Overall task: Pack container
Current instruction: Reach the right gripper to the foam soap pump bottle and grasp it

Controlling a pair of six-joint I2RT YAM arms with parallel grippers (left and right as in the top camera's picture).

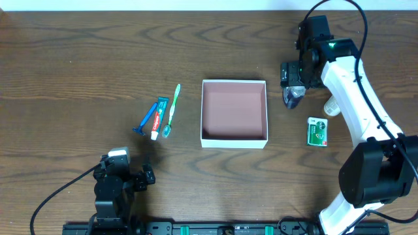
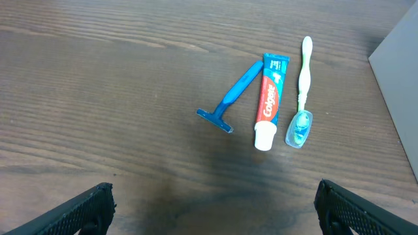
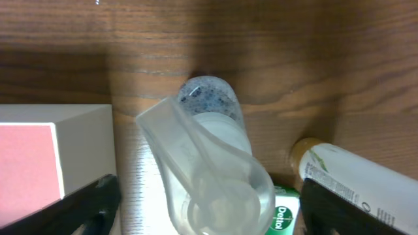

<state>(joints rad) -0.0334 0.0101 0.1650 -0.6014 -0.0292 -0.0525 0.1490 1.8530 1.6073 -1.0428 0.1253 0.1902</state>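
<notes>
The container point(image 1: 234, 139) is a square white-walled box with a pink inside, standing open at the table's middle; its white wall shows in the right wrist view point(image 3: 88, 147). My right gripper point(image 1: 291, 90) is open just right of the box. Its fingers point(image 3: 206, 199) hover over a clear plastic bottle point(image 3: 212, 140) with a speckled end, lying on the table. My left gripper point(image 1: 139, 178) is open and empty near the front left edge, and the left wrist view shows its fingers point(image 2: 215, 202) apart over bare wood.
A blue razor point(image 2: 230, 98), a Colgate toothpaste tube point(image 2: 269, 101) and a green-white toothbrush point(image 2: 302, 88) lie side by side left of the box. A white bottle point(image 1: 332, 106) and a green Dettol soap box point(image 1: 317, 131) lie right of the right gripper.
</notes>
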